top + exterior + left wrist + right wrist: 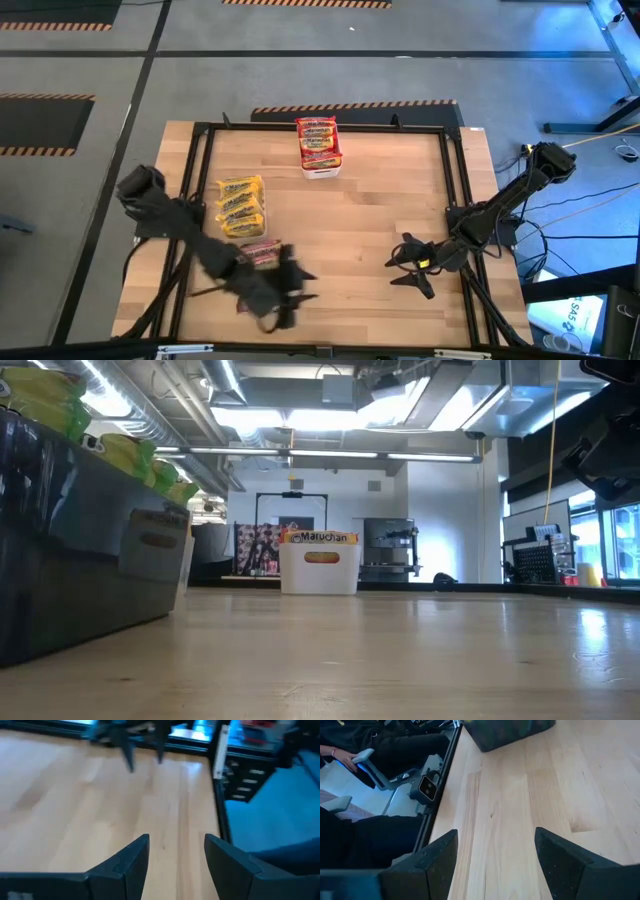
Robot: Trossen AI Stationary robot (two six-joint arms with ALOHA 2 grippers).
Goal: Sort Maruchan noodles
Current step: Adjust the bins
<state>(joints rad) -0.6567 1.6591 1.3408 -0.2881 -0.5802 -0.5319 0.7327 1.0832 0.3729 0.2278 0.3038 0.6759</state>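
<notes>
Red-banded Maruchan noodles (pixel 318 140) fill a white bin (pixel 321 170) at the table's far middle; the low view shows its label (pixel 322 538). Yellow packets (pixel 240 205) lie stacked at the left. One pink-and-red packet (pixel 262 253) lies just beyond my left arm. My left gripper (pixel 305 286) hangs blurred over the near left of the table, open, with only bare wood between its fingers (pixel 175 865). My right gripper (pixel 392 272) stays open near the right rail, nothing between its fingers (pixel 495 865).
A black frame (pixel 455 170) rims the table. In the low view a dark bin (pixel 70 560) topped with green packets stands close on the left. A dark box (pixel 510 730) lies ahead of my right gripper, and a seated person (pixel 380 745) is beyond the table's edge.
</notes>
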